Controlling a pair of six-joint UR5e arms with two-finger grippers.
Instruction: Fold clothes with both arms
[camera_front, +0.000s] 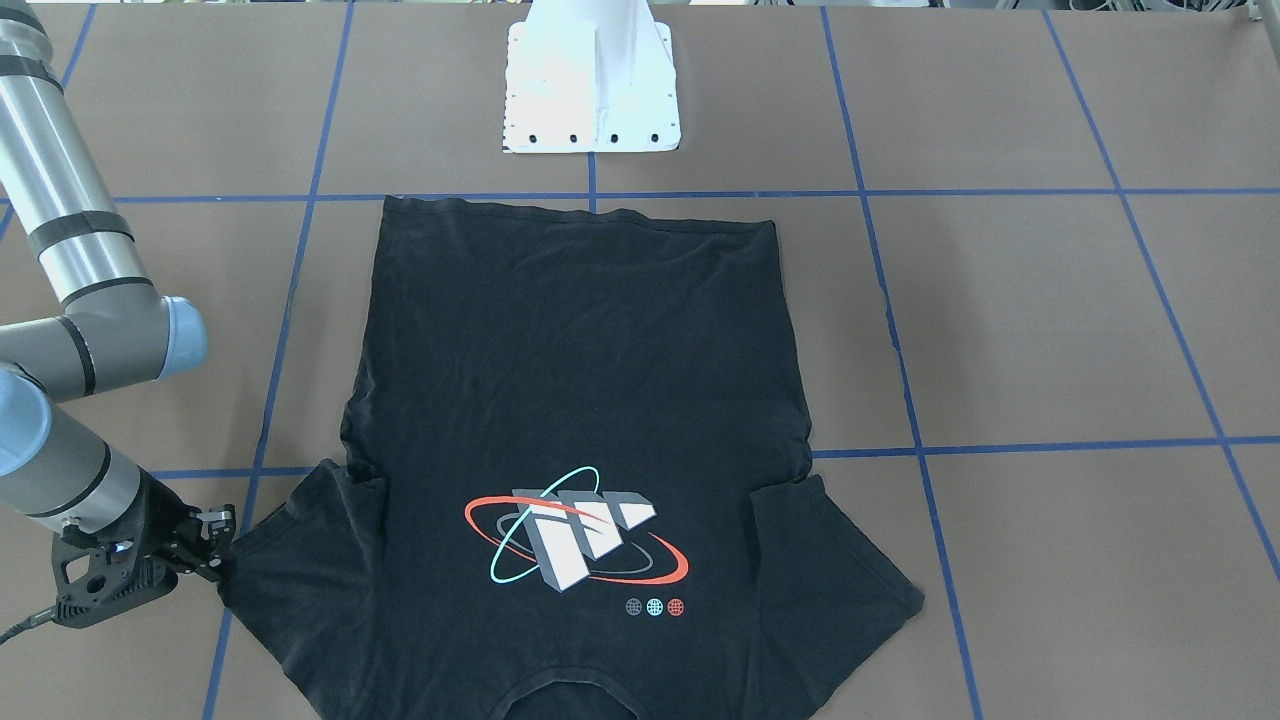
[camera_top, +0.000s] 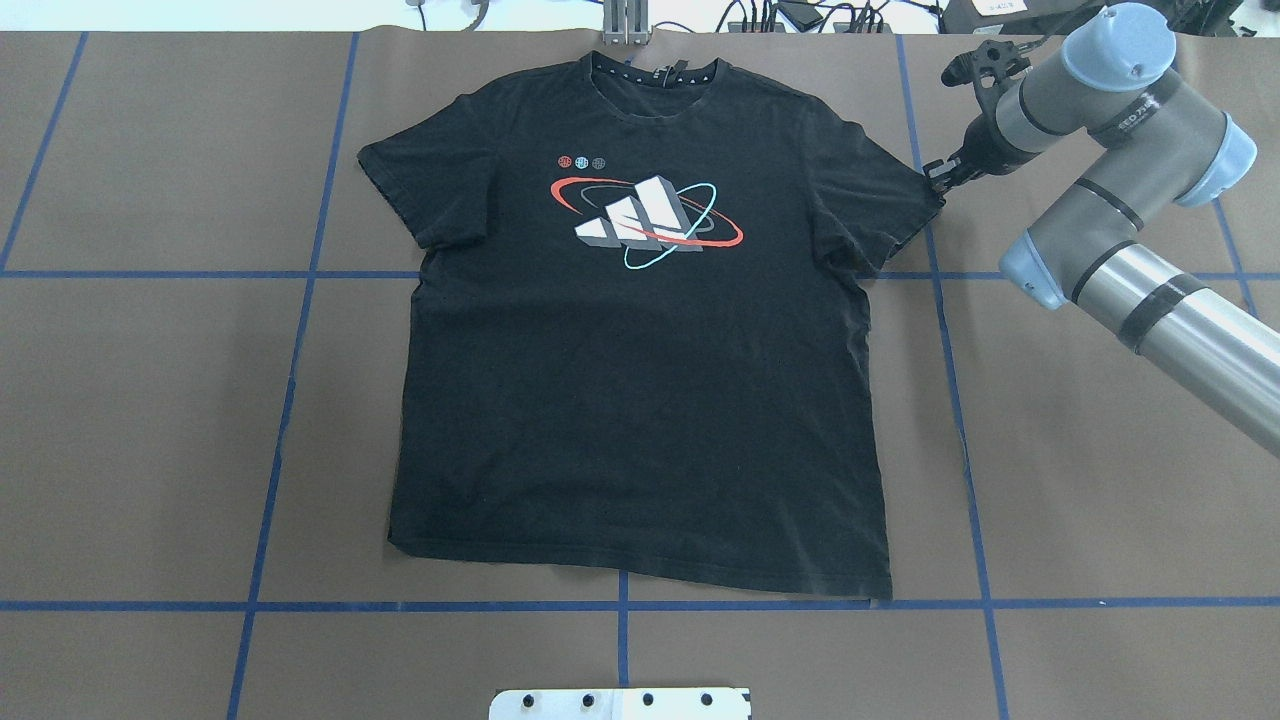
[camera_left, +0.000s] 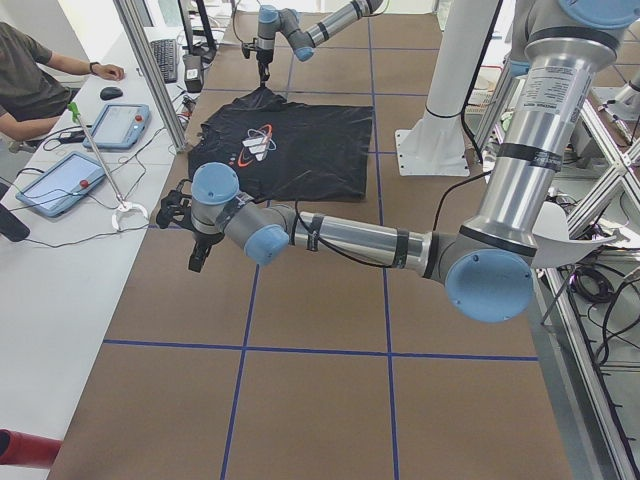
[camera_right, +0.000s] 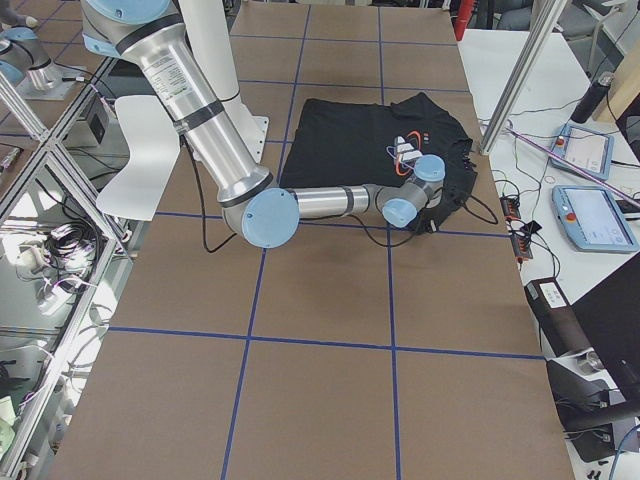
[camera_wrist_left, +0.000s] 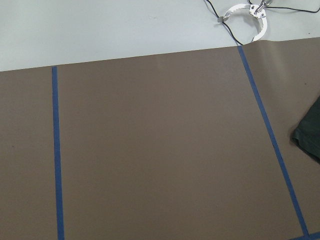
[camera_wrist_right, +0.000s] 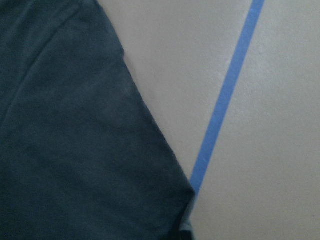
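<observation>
Overhead exterior view shows the black T-shirt (camera_top: 640, 400) flat on the bench (camera_top: 150, 400), graphic up. Its long axis runs from the collar (camera_top: 655, 75) at the far edge to the hem (camera_top: 640, 570) near the white pedestal (camera_top: 620, 703). The right fingers (camera_top: 936, 180) touch the tip of the right sleeve (camera_top: 880, 200), beside a blue tape line (camera_top: 945, 300). They look narrow, and they pinch the cloth. The left fingers (camera_left: 196, 255) hang well apart from the left sleeve (camera_top: 420, 190), and they are wide open. The right arm is judged the nearer one to begin the fold.
</observation>
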